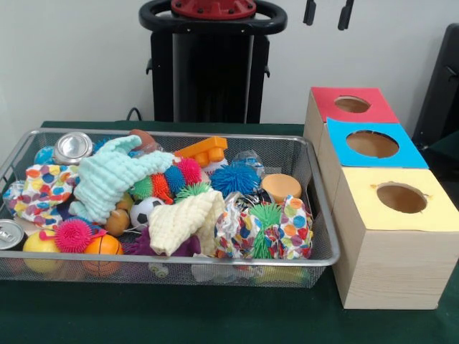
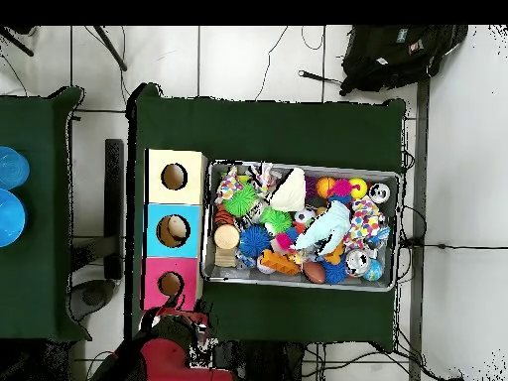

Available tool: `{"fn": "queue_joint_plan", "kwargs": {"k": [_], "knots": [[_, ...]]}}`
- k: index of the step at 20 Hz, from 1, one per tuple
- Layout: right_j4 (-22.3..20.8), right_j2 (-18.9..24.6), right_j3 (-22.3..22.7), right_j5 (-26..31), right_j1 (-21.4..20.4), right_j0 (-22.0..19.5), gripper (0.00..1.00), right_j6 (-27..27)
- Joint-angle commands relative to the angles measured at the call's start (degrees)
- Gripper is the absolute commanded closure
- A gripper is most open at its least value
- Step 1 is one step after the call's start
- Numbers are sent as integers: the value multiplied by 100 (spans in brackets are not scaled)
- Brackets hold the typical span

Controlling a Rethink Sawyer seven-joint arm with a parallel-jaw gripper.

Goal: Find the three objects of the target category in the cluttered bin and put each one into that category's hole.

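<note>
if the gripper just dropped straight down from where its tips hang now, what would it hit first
Hard to say: only the gripper tips show at the top edge. Below them sits the red box, so probably its top or hole. Depth is unclear, so it might miss behind it.

No text, label, brand, number or sign can be read in either view. The three box tops, red [image 1: 353, 104], blue [image 1: 373, 144] and yellow [image 1: 399, 199], are plain coloured sheets with a round hole each and carry no lettering. The cans in the wire bin [image 1: 326, 229] show only bare metal ends [image 1: 72, 147], with no print that can be made out. The dotted cloth bundles [image 1: 44, 188] bear a pattern of coloured spots, not characters. The black bag [image 2: 397, 55] on the floor in the overhead view has a small pale patch, too small to read
</note>
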Motion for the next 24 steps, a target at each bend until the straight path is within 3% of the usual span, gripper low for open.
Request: {"fn": "queue_joint_plan", "kwargs": {"k": [1, 24], "knots": [[104, -148, 117, -128, -66, 158, 0, 1316], [174, -191, 120, -145, -47, 193, 0, 1252]]}}
